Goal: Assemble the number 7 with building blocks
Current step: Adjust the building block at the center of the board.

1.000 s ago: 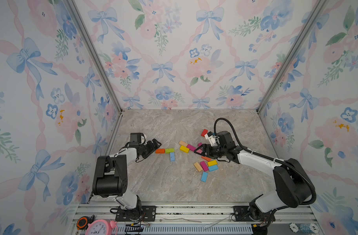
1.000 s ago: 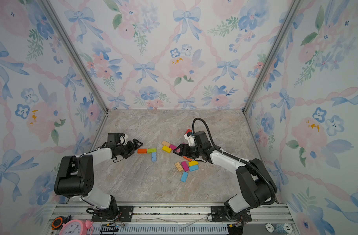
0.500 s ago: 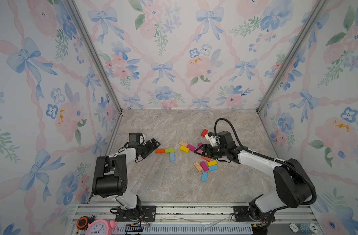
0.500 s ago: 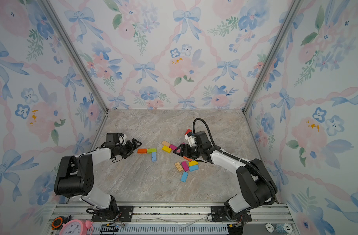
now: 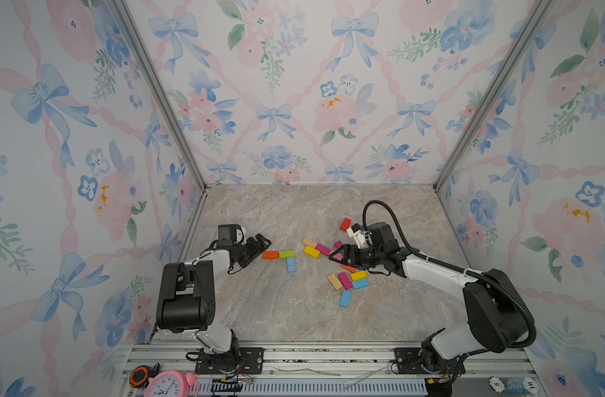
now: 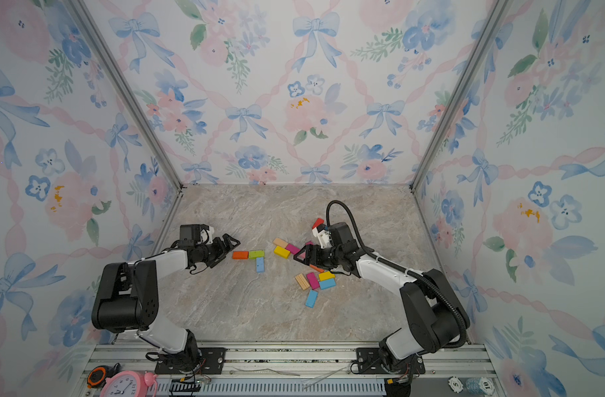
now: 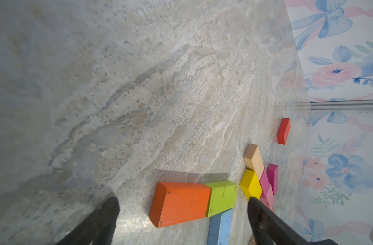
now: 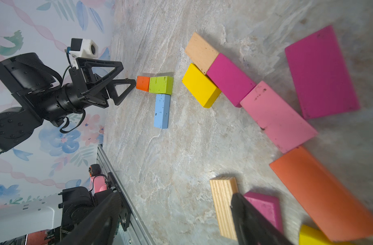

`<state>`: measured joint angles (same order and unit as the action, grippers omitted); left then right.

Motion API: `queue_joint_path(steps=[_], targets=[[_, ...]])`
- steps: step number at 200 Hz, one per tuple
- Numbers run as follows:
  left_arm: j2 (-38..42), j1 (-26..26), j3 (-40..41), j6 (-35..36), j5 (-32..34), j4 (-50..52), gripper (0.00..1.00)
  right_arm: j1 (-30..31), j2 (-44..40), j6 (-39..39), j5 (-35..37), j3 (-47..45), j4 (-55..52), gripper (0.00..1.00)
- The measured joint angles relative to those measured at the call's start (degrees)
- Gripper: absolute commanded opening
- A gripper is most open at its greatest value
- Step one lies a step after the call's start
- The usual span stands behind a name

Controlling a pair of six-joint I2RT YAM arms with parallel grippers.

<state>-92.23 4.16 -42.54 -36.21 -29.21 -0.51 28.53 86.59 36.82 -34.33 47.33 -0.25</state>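
An orange block (image 5: 270,254) and a green block (image 5: 286,254) lie end to end, and a light blue block (image 5: 291,265) runs down from the green one toward the front. My left gripper (image 5: 264,249) is open just left of the orange block; in the left wrist view the orange block (image 7: 177,197) lies between its spread fingers, untouched. My right gripper (image 5: 335,256) hovers open over the loose building blocks (image 5: 345,280). In the right wrist view nothing sits between its fingers (image 8: 242,212), and a plain wood block (image 8: 222,203) lies beside one.
Loose blocks spread from a red one (image 5: 345,224) at the back to a blue one (image 5: 345,298) in front. Floral walls close in the left, back and right sides. A pink clock (image 5: 163,383) and a tape measure (image 5: 138,376) sit on the front rail.
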Motion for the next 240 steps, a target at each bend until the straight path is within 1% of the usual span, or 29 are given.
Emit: queue_joint_path(steps=[92, 146, 240], targets=[[-0.7, -0.1, 0.0, 0.0, -1.3, -1.1, 0.97, 0.0, 0.0, 0.0, 0.0, 0.0, 0.0, 0.84], [-2.0, -1.6, -0.1, 0.0, -3.1, -3.2, 0.97, 0.0, 0.0, 0.0, 0.0, -0.1, 0.0, 0.84], [-2.8, -3.3, -0.5, 0.0, -4.3, -3.7, 0.97, 0.0, -1.2, 0.0, 0.1, -0.7, -0.2, 0.84]])
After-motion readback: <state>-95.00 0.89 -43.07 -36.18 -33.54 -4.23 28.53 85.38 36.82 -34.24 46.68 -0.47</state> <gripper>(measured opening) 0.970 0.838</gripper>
